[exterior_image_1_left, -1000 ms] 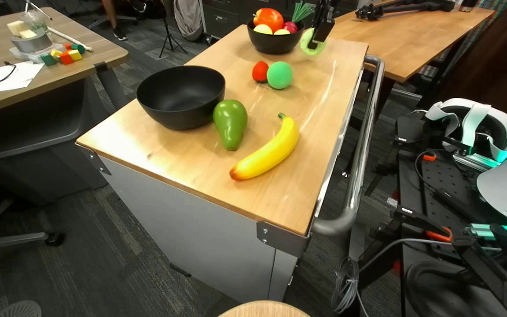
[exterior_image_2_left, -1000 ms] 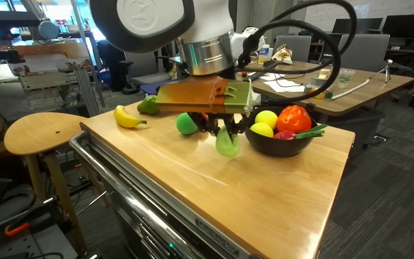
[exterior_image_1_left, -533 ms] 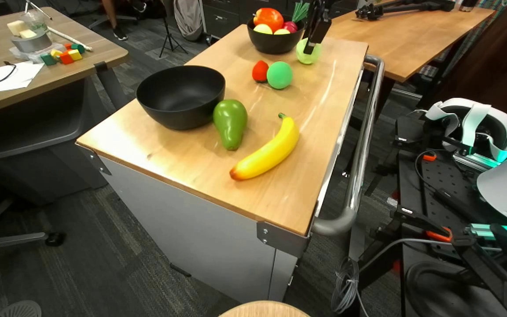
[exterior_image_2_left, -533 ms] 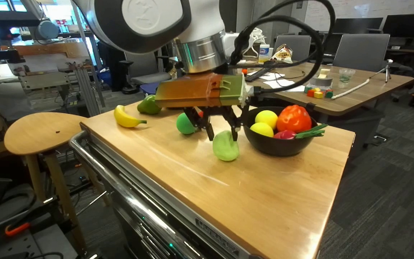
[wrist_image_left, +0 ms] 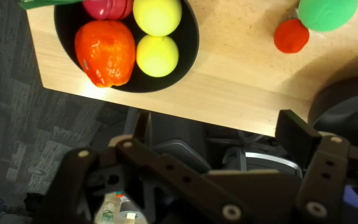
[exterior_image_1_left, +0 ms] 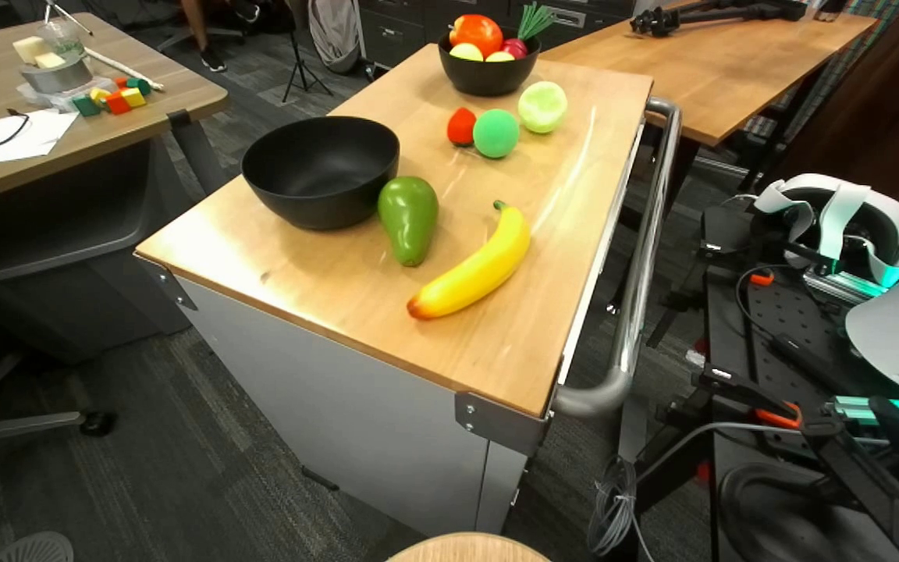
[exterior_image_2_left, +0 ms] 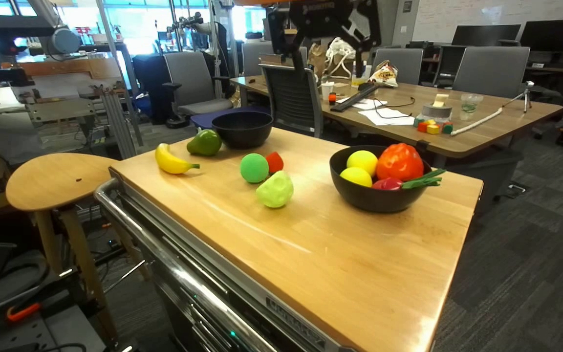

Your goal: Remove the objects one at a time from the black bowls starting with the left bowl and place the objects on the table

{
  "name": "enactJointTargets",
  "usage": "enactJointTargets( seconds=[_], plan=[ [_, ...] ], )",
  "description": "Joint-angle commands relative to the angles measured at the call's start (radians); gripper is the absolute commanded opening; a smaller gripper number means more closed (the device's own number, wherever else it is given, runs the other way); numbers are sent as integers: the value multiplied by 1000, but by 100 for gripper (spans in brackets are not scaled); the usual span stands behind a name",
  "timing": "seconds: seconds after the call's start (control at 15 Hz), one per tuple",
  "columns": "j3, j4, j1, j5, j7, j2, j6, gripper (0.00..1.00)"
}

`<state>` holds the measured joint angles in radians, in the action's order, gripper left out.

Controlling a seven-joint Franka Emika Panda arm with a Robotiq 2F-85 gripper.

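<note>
The pale green apple rests on the light wood table, close to the green ball and a small red ball. Nearer one table end are the yellow banana and a dark green pear-shaped piece, beside the large black left bowl, whose inside shows bare. A smaller-looking black bowl holds two yellow balls, an orange-red tomato and a red piece with green leaves. High above the table, my gripper stands open, its fingers wide apart with nothing between them.
A metal bar handle runs along one table side. A round wooden stool stands off the table's end. Behind is a cluttered desk with grey chairs around it.
My fingers have opened and let go of the pale green apple. It has come down onto the table and shifted towards the green ball. The gripper has risen well above the table.
</note>
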<state>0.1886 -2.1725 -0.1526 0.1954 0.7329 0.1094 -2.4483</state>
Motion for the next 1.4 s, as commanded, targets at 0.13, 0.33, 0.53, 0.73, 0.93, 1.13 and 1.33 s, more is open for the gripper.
enactJointTargets(
  seconds=[0.13, 0.33, 0.53, 0.73, 0.93, 1.13, 1.33],
  plan=[
    [26, 131, -14, 18, -26, -81, 116, 100],
    [16, 143, -19, 15, 6, -121, 87, 100],
    [10, 167, -18, -12, -12, -150, 33, 100],
    [9, 202, -23, -19, -48, -193, 8, 100],
    [9, 232, -35, -19, -84, -245, -23, 100],
    [10, 278, -56, -23, -137, -309, -44, 100],
    [11, 336, -85, -36, -196, -377, -42, 100]
  ],
)
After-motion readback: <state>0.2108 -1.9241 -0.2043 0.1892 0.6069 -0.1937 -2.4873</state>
